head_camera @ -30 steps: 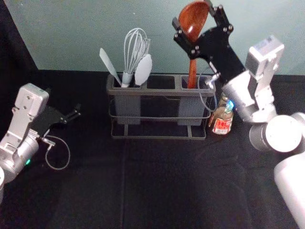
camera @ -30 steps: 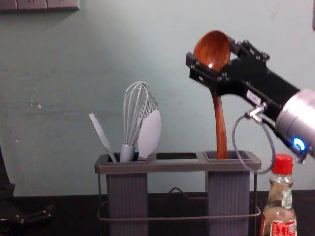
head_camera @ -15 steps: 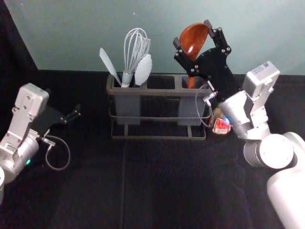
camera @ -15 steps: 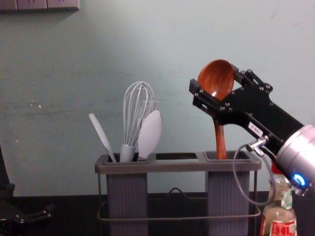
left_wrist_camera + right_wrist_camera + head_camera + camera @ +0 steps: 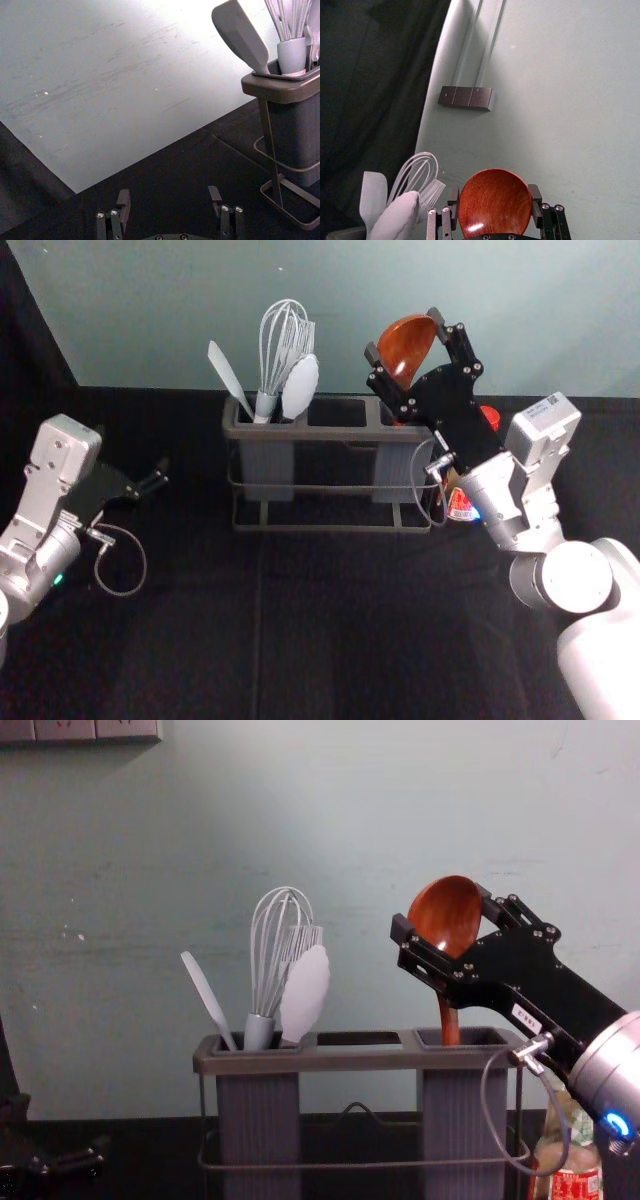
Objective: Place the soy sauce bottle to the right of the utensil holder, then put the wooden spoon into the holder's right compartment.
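My right gripper [image 5: 404, 334] is shut on the bowl of the wooden spoon [image 5: 403, 348], above the right compartment of the grey utensil holder [image 5: 340, 435]. In the chest view the spoon [image 5: 448, 912] stands upright, its handle reaching down into that compartment. The right wrist view has the right gripper [image 5: 493, 200] with a fingertip on each side of the bowl. The soy sauce bottle [image 5: 575, 1172] stands just right of the holder, partly hidden behind the right arm. My left gripper [image 5: 153, 482] is parked at the left; in the left wrist view this gripper [image 5: 169, 197] is open.
A whisk [image 5: 285, 345], a white spatula [image 5: 228, 375] and other white utensils stand in the holder's left compartment. Between the two compartments is an open frame section. The wall [image 5: 120, 970] rises behind the black-covered table [image 5: 340, 620].
My right gripper has moved down with the spoon, whose handle has sunk deeper into the right compartment. The right arm covers the bottle's cap in the chest view. The left arm stays still.
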